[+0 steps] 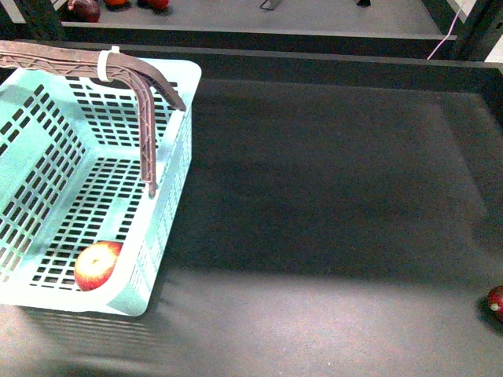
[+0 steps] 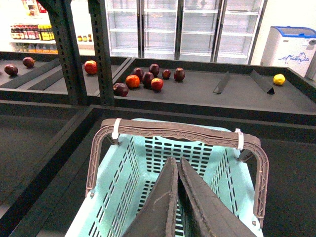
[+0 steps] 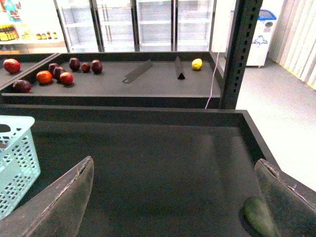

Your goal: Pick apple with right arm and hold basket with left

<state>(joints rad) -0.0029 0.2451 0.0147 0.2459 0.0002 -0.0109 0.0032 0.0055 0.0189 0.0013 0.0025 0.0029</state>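
Large pale mint-blue slotted plastic basket (image 1: 169, 169) sits at the left of the dark grey display tray (image 1: 330, 204), its two curved brown handles (image 1: 149, 102) raised together and bound by a white tie (image 1: 106, 63). Round red apple with yellow-orange patches (image 1: 97, 265) lies inside the basket, in the near corner against the wall. Left gripper (image 2: 177, 170) hangs above the basket interior, fingers pressed together, gripping nothing. Right gripper (image 3: 173, 170) hangs over bare tray, fingers spread wide, empty. Small dark red fruit (image 1: 495, 302) lies at the tray's near right edge. Dark green rounded item (image 3: 259, 217) lies beside one right finger.
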